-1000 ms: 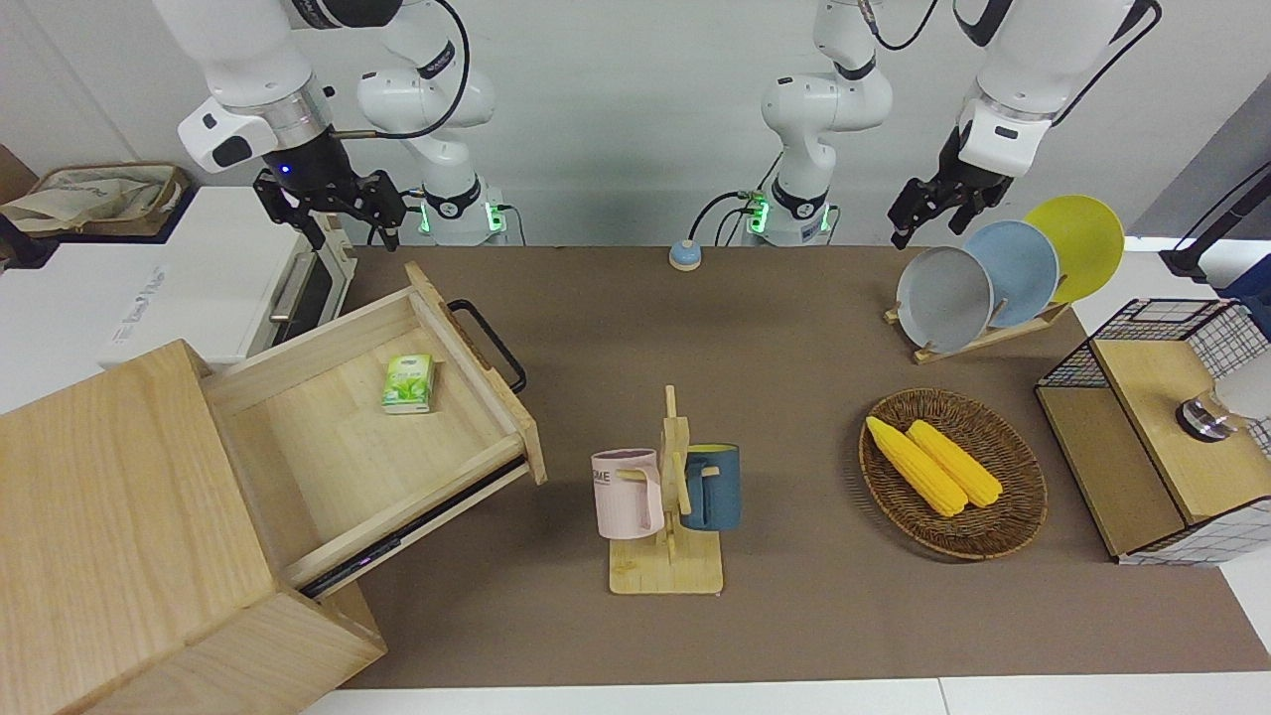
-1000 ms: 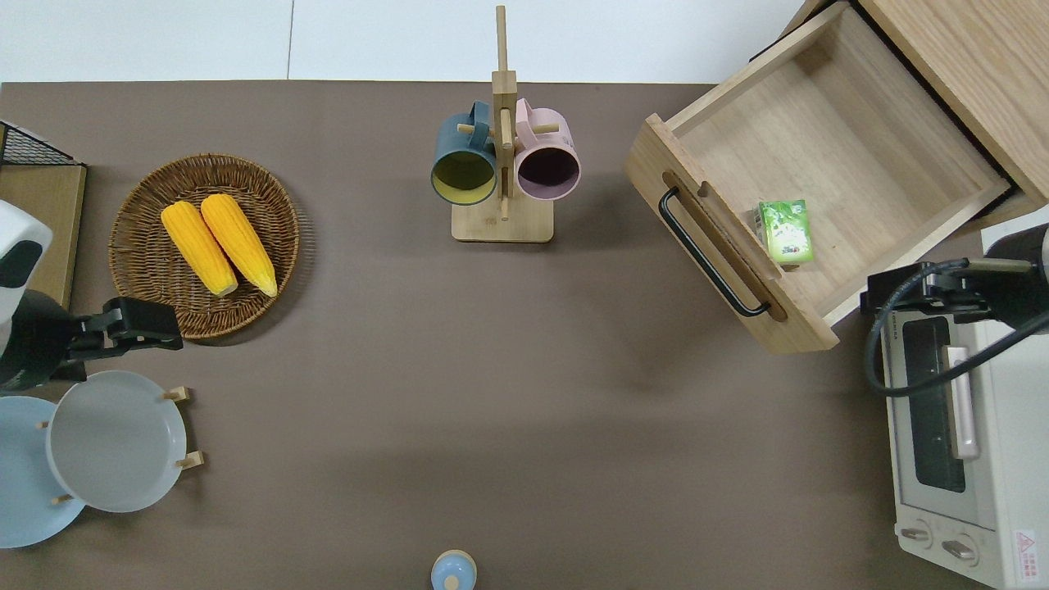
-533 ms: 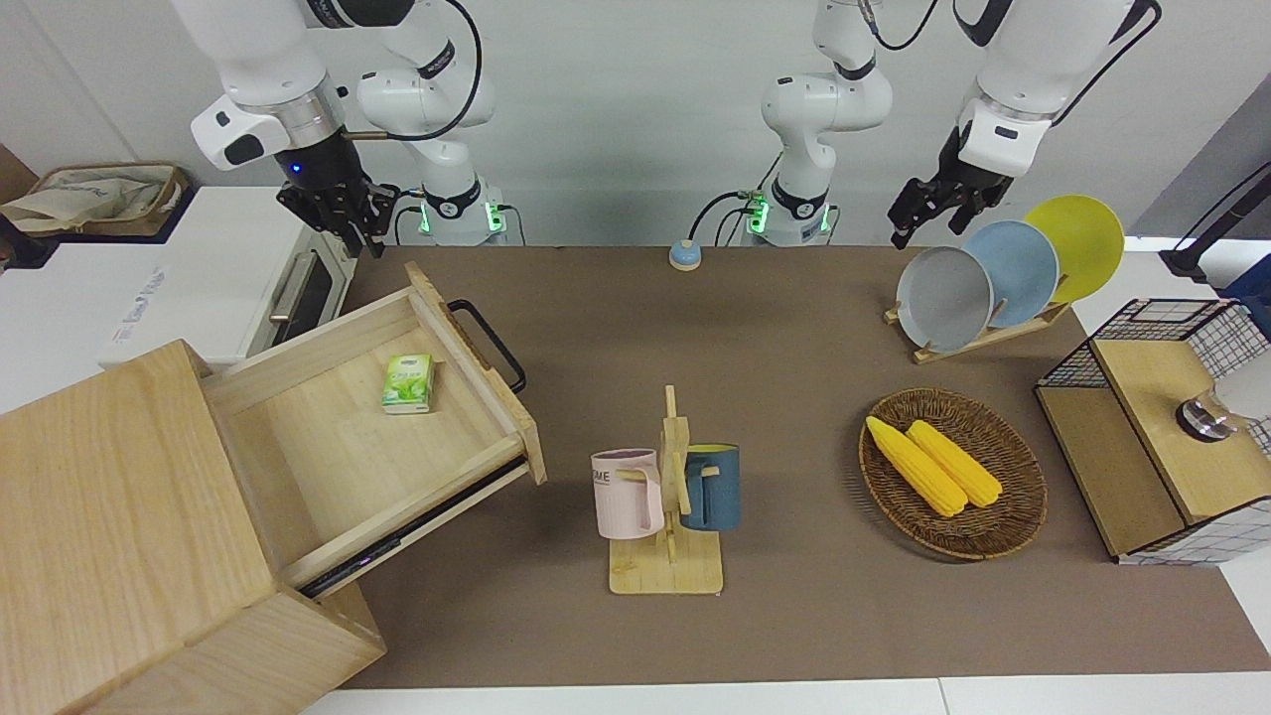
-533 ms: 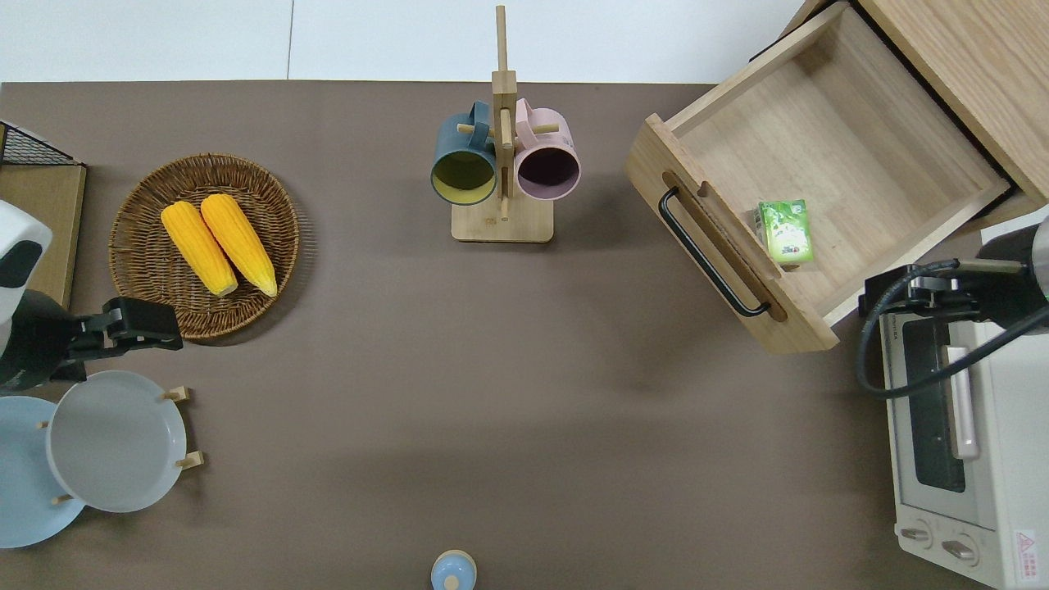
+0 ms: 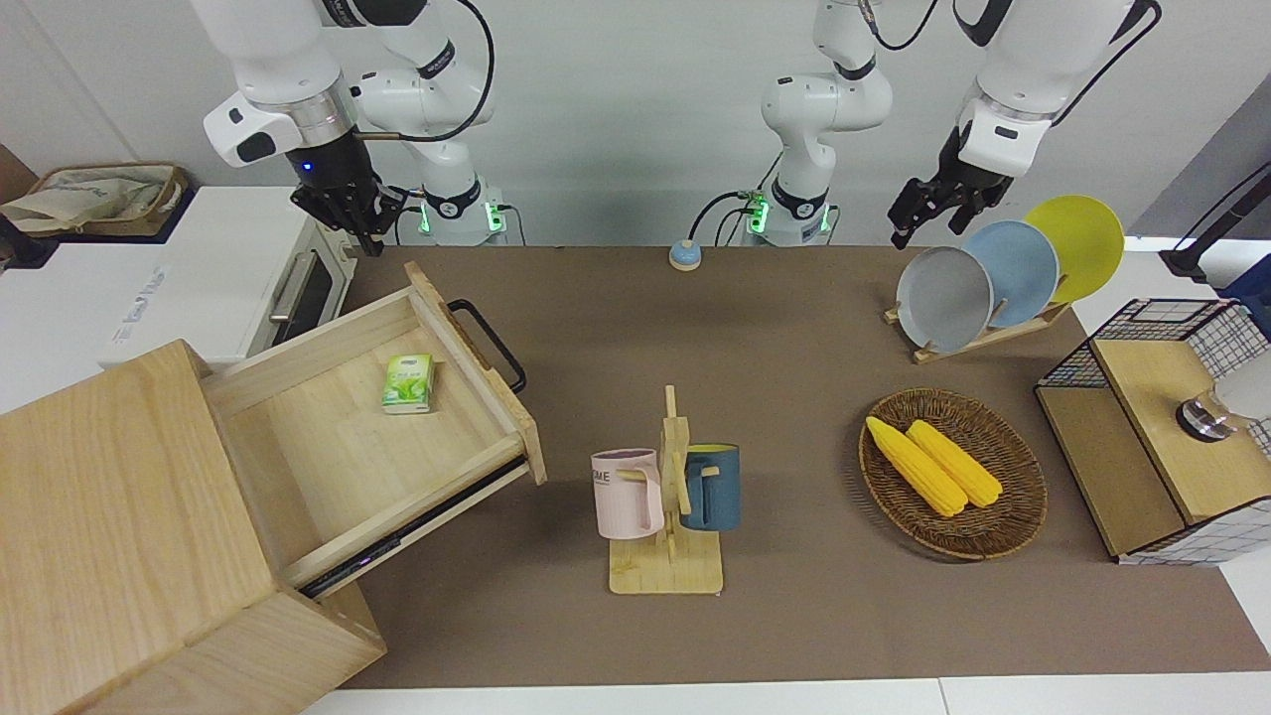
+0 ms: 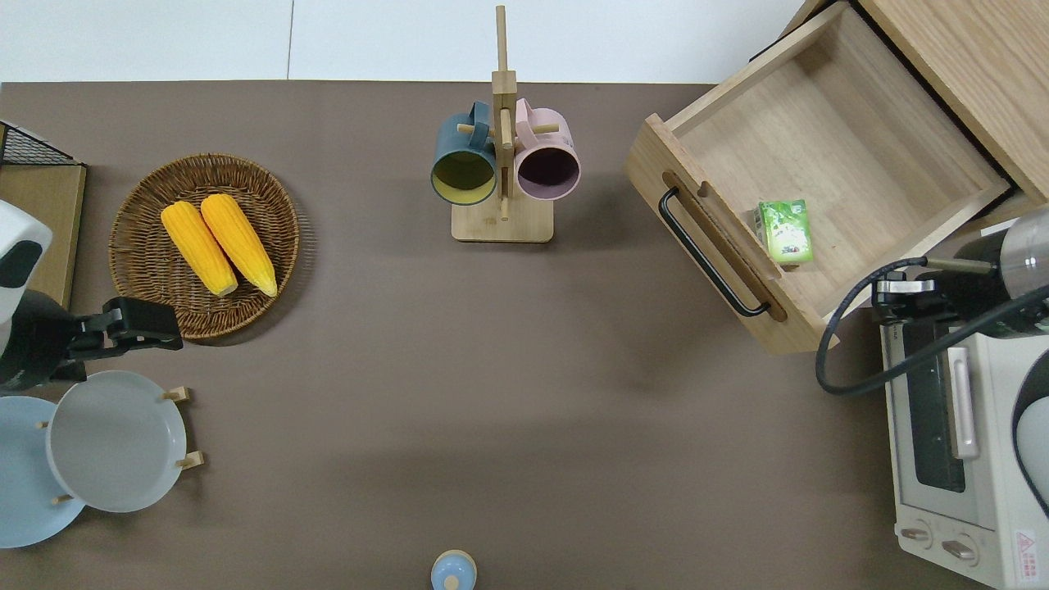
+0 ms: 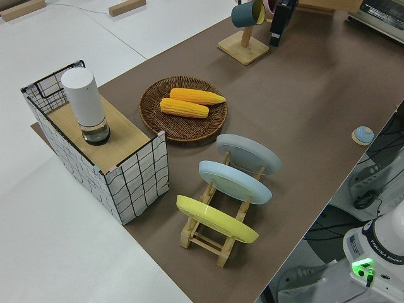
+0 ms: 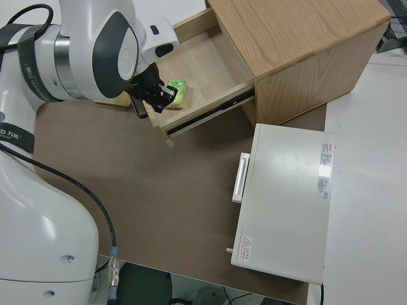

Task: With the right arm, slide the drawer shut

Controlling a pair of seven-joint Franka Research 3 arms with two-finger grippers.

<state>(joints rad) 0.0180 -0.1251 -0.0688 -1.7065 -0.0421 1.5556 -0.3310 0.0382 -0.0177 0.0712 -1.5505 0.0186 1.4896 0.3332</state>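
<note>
The pale wood drawer [image 5: 338, 417] stands pulled far out of the large cabinet [image 5: 109, 516] at the right arm's end of the table. Its black bar handle [image 5: 489, 343] faces the table's middle. A small green box [image 5: 408, 383] lies inside. The drawer [image 6: 828, 156] also shows in the overhead and right side [image 8: 203, 70] views. My right gripper [image 5: 362, 223] hangs in the air with fingers closed, over the gap between the drawer's nearer corner and the white toaster oven [image 6: 959, 434], touching nothing. It shows in the overhead view [image 6: 893, 295] too. The left arm is parked.
A mug rack [image 5: 667, 506] with a pink and a blue mug stands mid-table. A wicker basket [image 5: 1023, 497] with two corn cobs, a plate rack [image 5: 993, 278] and a wire-and-wood box [image 5: 1162, 427] are toward the left arm's end. A small blue knob [image 5: 684, 255] lies near the robots.
My right gripper has closed, and it has shifted a little toward the drawer's front corner. The drawer and the left arm have not moved.
</note>
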